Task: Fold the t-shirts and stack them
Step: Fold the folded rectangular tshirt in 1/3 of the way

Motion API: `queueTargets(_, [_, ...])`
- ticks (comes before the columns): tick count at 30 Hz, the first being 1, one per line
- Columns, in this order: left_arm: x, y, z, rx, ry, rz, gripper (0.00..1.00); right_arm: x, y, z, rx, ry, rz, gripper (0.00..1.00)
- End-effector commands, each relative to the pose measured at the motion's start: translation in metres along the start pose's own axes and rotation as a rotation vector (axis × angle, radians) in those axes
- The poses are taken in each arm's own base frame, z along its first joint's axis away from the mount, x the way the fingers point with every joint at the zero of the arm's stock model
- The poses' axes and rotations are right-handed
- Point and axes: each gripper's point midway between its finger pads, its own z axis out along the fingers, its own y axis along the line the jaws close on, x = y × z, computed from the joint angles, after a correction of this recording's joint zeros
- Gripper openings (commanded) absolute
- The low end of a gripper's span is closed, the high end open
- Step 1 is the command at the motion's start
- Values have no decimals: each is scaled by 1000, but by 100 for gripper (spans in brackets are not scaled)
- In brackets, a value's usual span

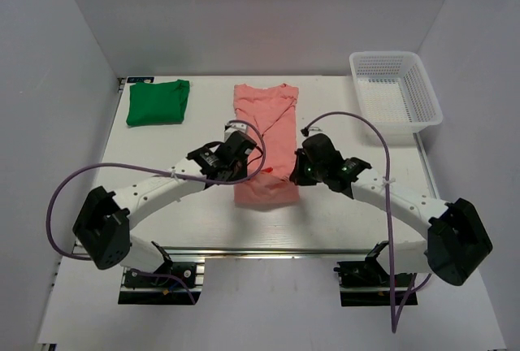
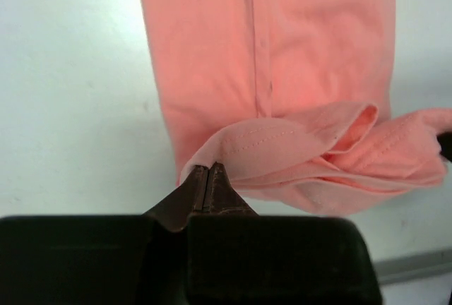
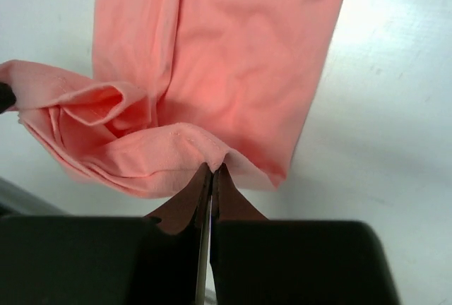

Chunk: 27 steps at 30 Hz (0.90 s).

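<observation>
The salmon-pink t-shirt (image 1: 266,136) lies as a long narrow strip down the middle of the table. My left gripper (image 1: 238,141) is shut on its hem at the left side (image 2: 206,167) and holds it lifted over the cloth. My right gripper (image 1: 304,158) is shut on the hem at the right side (image 3: 213,166). The lifted hem sags in loose folds between them in the left wrist view (image 2: 332,153) and the right wrist view (image 3: 99,128). The bright green t-shirt (image 1: 158,101) lies folded as a small rectangle at the far left.
A white plastic mesh basket (image 1: 395,95) stands at the far right corner. White walls enclose the table on three sides. Purple cables loop from both arms above the table.
</observation>
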Motion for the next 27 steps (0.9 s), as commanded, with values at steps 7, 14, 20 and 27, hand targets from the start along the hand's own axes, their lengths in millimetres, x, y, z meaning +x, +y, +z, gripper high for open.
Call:
queueTargets(7, [-78,24,12,-189,-157,12,3,-82,-9,9,119,-170,-40,0])
queueTargets(14, [-114,20,32,-185,-185,14,3,-123,-13,27,135,-189,-47,0])
queueTargets(20, [-131,26,51,-210,-176,3,2,-135,-25,48,146,-159,-35,0])
queueTargets(27, [-144,34,79,-210,-145,-5,0,-159,-36,67,118,-157,-35,0])
